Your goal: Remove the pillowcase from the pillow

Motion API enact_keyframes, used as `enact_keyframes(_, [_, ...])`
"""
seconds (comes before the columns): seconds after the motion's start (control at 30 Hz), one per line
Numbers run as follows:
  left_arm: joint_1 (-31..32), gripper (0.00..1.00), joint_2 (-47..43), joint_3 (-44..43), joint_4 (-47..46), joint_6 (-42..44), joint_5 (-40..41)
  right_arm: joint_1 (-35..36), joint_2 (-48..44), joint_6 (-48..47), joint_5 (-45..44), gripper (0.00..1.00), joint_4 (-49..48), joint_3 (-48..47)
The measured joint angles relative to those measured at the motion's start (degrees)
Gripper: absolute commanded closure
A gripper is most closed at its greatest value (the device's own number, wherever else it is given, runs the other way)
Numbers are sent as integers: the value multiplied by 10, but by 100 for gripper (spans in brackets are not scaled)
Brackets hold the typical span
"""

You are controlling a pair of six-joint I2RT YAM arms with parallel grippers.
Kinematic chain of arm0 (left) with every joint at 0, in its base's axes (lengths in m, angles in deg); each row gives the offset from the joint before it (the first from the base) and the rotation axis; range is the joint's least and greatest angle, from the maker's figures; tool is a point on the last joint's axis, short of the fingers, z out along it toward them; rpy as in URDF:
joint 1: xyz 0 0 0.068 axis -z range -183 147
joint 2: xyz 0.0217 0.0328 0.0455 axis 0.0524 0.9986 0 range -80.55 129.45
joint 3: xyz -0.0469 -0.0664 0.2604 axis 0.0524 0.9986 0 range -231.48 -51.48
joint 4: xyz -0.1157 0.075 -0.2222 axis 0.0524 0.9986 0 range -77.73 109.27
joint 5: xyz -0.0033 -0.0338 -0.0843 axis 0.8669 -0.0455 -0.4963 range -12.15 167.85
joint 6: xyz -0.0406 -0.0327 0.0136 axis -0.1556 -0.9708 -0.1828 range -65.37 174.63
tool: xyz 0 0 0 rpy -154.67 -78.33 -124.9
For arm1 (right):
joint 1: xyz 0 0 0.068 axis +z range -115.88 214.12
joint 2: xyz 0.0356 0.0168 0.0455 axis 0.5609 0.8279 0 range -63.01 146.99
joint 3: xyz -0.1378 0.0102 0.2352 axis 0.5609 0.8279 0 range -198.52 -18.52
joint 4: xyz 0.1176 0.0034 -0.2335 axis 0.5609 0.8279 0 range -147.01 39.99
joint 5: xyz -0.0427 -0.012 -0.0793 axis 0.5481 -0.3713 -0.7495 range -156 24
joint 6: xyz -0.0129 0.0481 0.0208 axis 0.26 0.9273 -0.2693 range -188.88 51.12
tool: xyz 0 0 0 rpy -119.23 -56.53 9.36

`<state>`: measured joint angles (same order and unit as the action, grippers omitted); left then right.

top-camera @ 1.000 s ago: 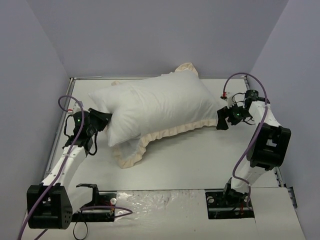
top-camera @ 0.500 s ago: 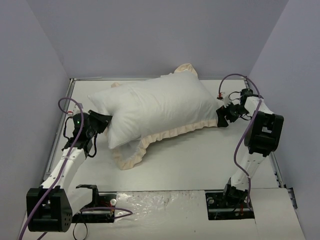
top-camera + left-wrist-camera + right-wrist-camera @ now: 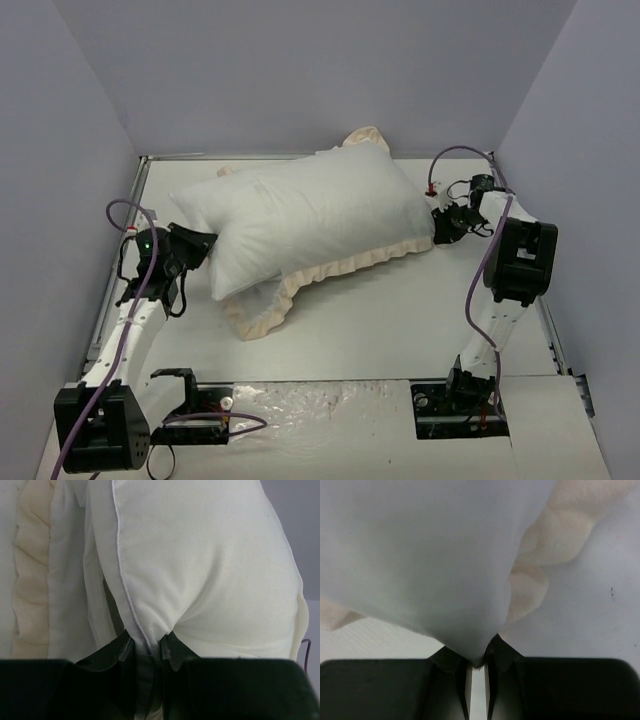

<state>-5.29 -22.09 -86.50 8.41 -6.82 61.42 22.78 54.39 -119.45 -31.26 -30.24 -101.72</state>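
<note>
Pillowcase (image 3: 350, 208) lies white face up across the far middle of the pale desk (image 3: 390, 315), slanting from the far right corner area toward the near left. It is the biggest soft thing on the desk. Its cream frill (image 3: 345, 263) runs along the near edge and bunches in a loose fold at the near left, and a bit of it peeks out at the far side.

Inside it sits the pillow (image 3: 232, 248), plump and plain white. Its left end pokes out of the cover above the bunched frill.

At the left, the left arm reaches in from the near edge. The left gripper (image 3: 205, 245) has its jaws nearly together, pinching the middle of the seamed left end of the pillow. The left wrist view shows that seam running down between the jaws (image 3: 150, 649).

At the right end, the right gripper (image 3: 438, 226) has its jaws drawn narrow on a tuck of the pillowcase's white cloth (image 3: 479, 661), just beside the frill.
</note>
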Motion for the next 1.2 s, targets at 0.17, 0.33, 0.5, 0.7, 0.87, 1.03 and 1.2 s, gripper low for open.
enact_keyframes(0.17, [-64, 98, -43, -26, 63, 7, -27, -40, -21, 15, 31, 100, 4, 26])
enact_keyframes(0.33, [-115, 98, -69, -70, 120, 10, -68, -124, -57, 30, 93, 100, 24, 29])
enact_keyframes(0.5, [-139, 98, -71, -82, 144, 12, -78, -174, -103, 23, 111, 100, 47, 66])
enact_keyframes(0.7, [-170, 98, -82, -85, 129, 17, -52, -216, -136, -27, 91, 79, 56, 123])
enact_keyframes(0.87, [-168, 56, -116, -45, 115, 19, -97, -206, -155, -85, 91, 39, 127, 123])
enact_keyframes(1.03, [-162, 7, -121, -43, 146, 38, -113, -162, -196, -65, 93, 33, 162, 54])
enact_keyframes(1.2, [-141, 3, -67, -74, 156, 42, -109, -80, -193, 58, 102, 40, 142, -82])
